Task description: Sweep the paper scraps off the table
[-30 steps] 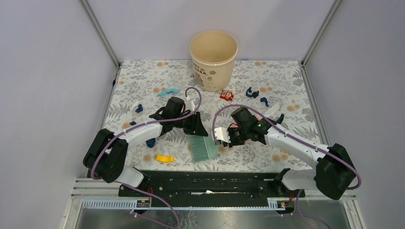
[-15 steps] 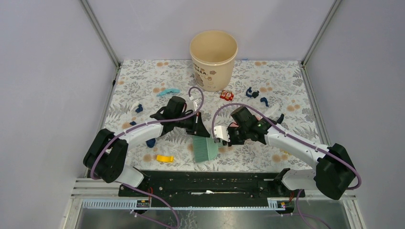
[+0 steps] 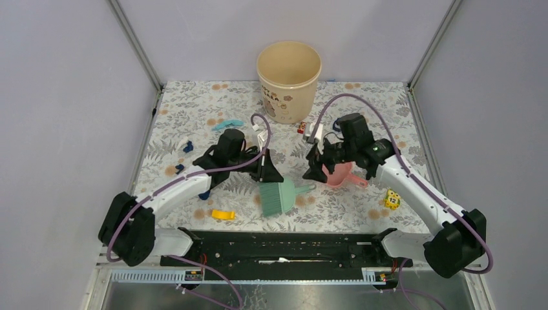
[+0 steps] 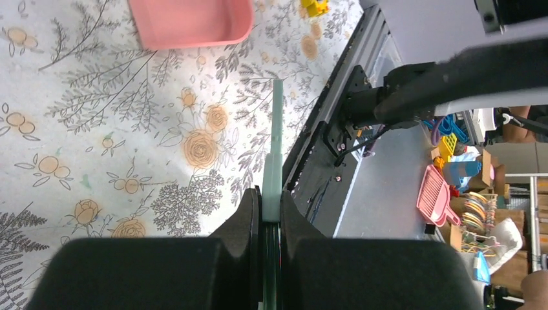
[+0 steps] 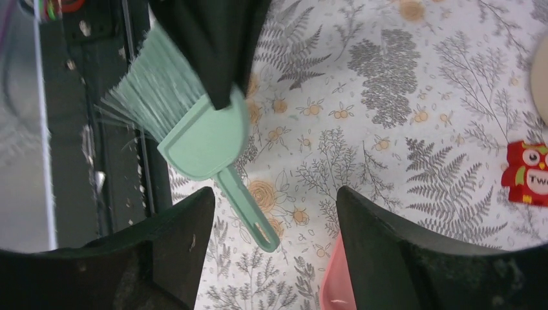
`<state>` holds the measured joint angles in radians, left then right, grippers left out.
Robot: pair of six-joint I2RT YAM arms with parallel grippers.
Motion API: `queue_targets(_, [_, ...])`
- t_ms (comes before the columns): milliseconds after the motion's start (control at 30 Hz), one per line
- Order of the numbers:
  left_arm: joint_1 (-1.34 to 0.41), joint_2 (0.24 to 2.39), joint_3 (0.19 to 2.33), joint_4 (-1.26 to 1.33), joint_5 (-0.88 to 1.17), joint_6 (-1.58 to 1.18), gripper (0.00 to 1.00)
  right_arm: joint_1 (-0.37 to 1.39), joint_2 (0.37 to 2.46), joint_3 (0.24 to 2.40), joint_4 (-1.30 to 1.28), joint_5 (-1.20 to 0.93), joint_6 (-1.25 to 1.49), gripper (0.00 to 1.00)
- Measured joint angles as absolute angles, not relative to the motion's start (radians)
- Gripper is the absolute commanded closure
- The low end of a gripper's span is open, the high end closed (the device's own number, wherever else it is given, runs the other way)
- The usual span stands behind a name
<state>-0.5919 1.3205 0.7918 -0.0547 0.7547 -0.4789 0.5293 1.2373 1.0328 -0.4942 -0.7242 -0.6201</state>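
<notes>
Bristles of the green brush [image 3: 276,199] splay toward the lower edge of the top view, just above the black rail [image 3: 284,245], with a flat yellow piece [image 3: 223,214] off to their left. The left pincer [image 3: 267,173] is pressed together on the brush's flat head, not on its handle, which juts free to the right. The left wrist view shows both fingers [image 4: 245,219] clamped on the thin plastic edge. That hold looks stiff enough to steer by, though the soft bristles will likely bend under load.

Right of centre, the right pincer [image 5: 274,219] is spread wide and pinches nothing. It hangs at the left edge of the pink dustpan [image 3: 340,175], which lies on the counter [image 3: 194,97].

The paper scraps [image 3: 188,146] sit at mid-left as tiny navy bits, apart from one another. The light-blue strip [image 3: 227,123] lies further up, left of the beige bucket [image 3: 289,71]. By their size they are probably near weightless and limp, apt to flutter or catch on the cloth. Pinching them seems hopeless. Low, slow strokes toward the pan's lip should serve better.
</notes>
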Motion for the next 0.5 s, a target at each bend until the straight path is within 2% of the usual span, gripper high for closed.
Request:
queue_targets(67, [-0.593,1.280,0.786,-0.054,0.754,-0.476,1.00,0.479,1.235,1.057,-0.489,-0.762,-0.533,0.20])
queue_targets(167, [-0.594,1.202,0.760,-0.040,0.746,-0.477,1.00,0.419,1.235,1.076,-0.488,-0.809,-0.407,0.10])
queue_targets(367, [-0.590,1.061,0.659,0.083,0.729,-0.559,1.00,0.384,1.234,1.074,-0.463,-0.816,-0.204,0.08])
queue_targets(500, [-0.587,1.013,0.518,0.303,0.722,-0.715,1.00,0.359,1.232,1.055,-0.444,-0.861,-0.137,0.10])
